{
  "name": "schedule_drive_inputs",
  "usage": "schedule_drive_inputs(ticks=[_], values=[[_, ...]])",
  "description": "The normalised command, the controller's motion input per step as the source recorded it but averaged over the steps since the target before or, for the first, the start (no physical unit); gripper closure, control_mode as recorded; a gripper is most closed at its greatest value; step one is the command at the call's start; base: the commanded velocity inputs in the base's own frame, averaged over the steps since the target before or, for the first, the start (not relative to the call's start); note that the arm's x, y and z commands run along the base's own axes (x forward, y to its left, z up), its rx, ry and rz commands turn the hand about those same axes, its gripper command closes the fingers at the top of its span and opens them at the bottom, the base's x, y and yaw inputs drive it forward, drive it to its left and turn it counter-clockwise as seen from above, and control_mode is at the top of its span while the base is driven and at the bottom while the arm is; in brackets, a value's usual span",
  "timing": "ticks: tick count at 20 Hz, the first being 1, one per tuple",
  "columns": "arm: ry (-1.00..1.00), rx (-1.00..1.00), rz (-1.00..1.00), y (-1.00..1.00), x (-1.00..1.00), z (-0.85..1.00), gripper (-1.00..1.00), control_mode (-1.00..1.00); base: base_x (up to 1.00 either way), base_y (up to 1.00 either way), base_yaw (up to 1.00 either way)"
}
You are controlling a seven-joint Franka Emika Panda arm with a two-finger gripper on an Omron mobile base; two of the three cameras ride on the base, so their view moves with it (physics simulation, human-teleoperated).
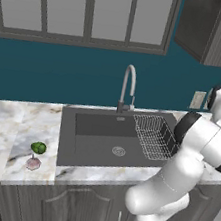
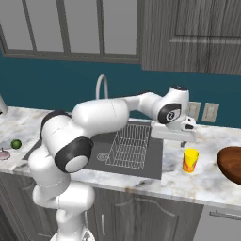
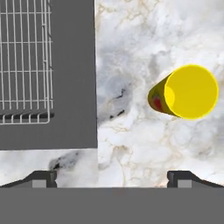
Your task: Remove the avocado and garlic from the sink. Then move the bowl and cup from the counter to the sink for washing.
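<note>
A marbled white counter [image 2: 207, 181] surrounds the dark-grey rectangular sink [image 1: 98, 138]. The two-finger gripper [image 2: 183, 143] hangs with jaws spread wide, holding nothing, above the counter at the sink's right edge, just beside the small bright-yellow cylindrical cup [image 2: 190, 160]. The reddish-brown wooden bowl [image 2: 231, 162] sits farther right; dark-green avocado [image 1: 38, 147] and pale garlic bulb [image 1: 33, 163] lie near the counter's front edge, left of the sink.

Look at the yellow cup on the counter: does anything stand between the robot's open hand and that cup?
Nothing visible does. The open hand hangs above bare marble counter, and the cup stands upright just beside and below it. The wire rack in the sink lies off to the other side.
</note>
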Motion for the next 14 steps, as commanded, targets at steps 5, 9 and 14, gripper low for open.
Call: schedule_drive_inputs(ticks=[5,9,14], values=[[0.0,0.0,0.0,-0.19,0.24,-0.2,-1.0,-1.0,0.0,0.0,0.0],[0.0,0.0,0.0,-0.21,0.23,-0.19,-1.0,-1.0,0.0,0.0,0.0],[0.0,0.0,0.0,-0.18,0.21,-0.18,-1.0,-1.0,0.0,0.0,0.0]])
